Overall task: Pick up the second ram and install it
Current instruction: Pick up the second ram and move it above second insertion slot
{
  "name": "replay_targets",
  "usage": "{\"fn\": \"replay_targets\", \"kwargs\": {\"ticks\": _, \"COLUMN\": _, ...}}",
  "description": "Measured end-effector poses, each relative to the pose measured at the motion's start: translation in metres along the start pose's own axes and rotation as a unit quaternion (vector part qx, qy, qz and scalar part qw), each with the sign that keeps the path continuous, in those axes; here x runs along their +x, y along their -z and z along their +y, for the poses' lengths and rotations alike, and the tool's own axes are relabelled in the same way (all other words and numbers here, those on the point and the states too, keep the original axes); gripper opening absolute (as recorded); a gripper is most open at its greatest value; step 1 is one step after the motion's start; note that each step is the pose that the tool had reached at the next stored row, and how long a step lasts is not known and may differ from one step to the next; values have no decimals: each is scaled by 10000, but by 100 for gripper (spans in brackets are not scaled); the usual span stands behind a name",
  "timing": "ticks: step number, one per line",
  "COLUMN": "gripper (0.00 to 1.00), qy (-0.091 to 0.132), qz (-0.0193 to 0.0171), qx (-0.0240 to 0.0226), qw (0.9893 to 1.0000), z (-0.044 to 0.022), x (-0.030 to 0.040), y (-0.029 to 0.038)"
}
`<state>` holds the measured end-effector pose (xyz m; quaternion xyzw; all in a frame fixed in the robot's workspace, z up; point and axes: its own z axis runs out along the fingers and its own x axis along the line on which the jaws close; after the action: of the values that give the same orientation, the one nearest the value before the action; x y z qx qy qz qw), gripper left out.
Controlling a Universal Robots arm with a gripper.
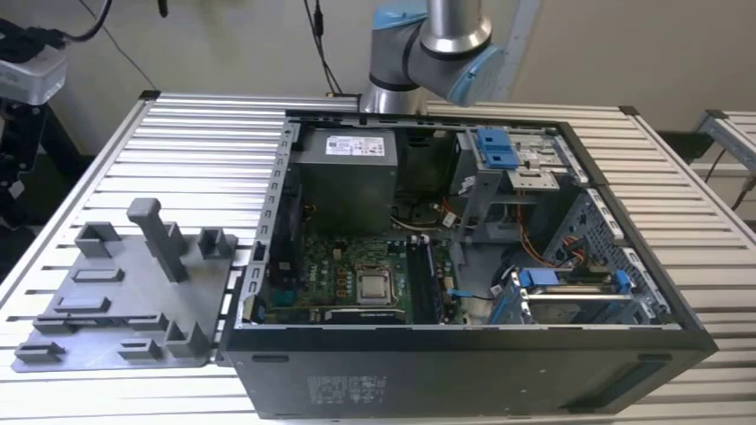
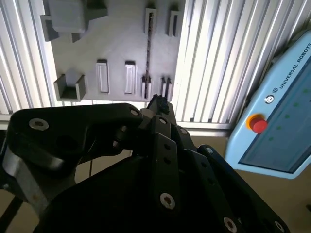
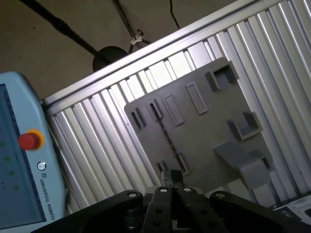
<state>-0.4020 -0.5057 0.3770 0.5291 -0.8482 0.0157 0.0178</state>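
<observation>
Black metal fingers of the gripper (image 2: 158, 103) are seen drawn together at the tips, with at most a slit between them and nothing held. The gripper hangs above the grey tray (image 2: 116, 43), apart from it. The second ram (image 2: 148, 53) is stood on edge in narrow tray slots. It reads as a thin dark line with brownish flecks, and the tips are roughly lined up with its length in both wrist views.

Likely risks:
- With the tips this close, the ram's top edge could be struck instead of straddled.
- A thin board is easily tilted or jammed against the slot walls if the approach is skewed.
- Smooth faces could slip in a shallow pinch.
- The tray could be dragged up with the ram if it binds.

The tray is matte moulded plastic with blocky, square-cornered holders. It lies on a ribbed aluminium table (image 1: 201, 142), shiny and slatted. Just beside it sits the open computer case (image 1: 473, 372) of dark sheet metal, with the green motherboard (image 1: 343, 274) inside. A pale blue teach pendant (image 2: 277, 131) with a red button lies nearby.
</observation>
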Motion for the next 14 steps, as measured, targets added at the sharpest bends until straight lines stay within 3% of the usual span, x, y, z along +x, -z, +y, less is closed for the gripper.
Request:
{"fn": "replay_targets", "kwargs": {"ticks": 6, "gripper": 11, "qy": 258, "qz": -1, "qx": 12, "qw": 9997, "z": 0, "x": 0, "y": 0}}
{"fn": "replay_targets", "kwargs": {"ticks": 14, "gripper": 11, "qy": 279, "qz": -3, "qx": 14, "qw": 9996, "z": 0, "x": 0, "y": -1}}
